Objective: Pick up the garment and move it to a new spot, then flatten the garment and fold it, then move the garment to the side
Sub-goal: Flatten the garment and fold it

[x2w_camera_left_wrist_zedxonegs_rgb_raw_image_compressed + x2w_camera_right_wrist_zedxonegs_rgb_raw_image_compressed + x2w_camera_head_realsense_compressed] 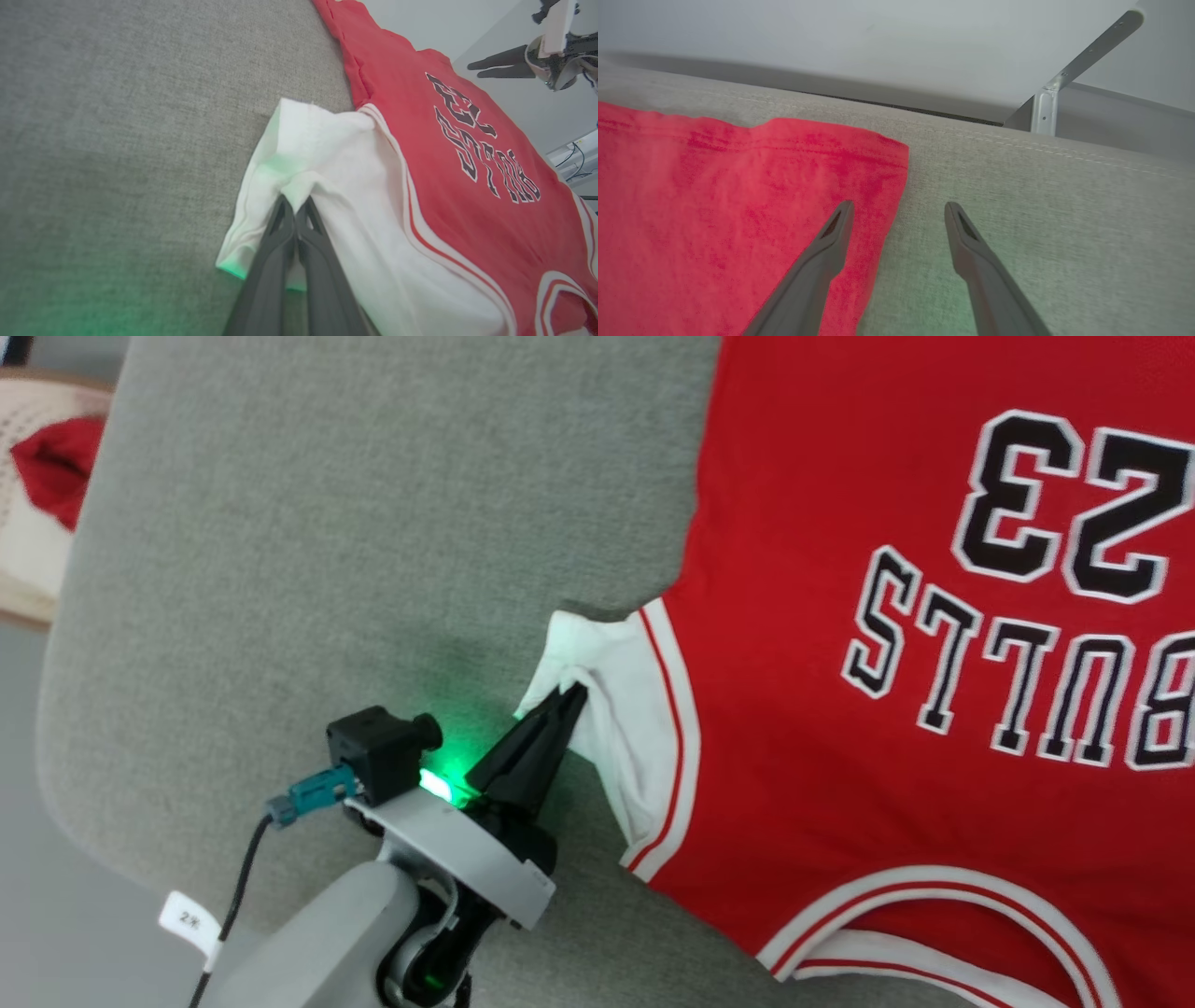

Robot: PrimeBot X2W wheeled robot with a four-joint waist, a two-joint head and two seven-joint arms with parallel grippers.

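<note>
Now the left gripper (571, 695), clamped on the white sleeve (621, 728) of the red Bulls jersey (840, 476) lying on the grey cushion (327, 523), should pull outward low and taut, while the wide-spread right gripper (899, 207) hangs over the hem corner (878, 154).

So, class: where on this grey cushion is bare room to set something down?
Bare: the cushion left of the garment, beyond the left gripper. Crowded: the white sleeve that gripper pinches, and the garment's spread.
</note>
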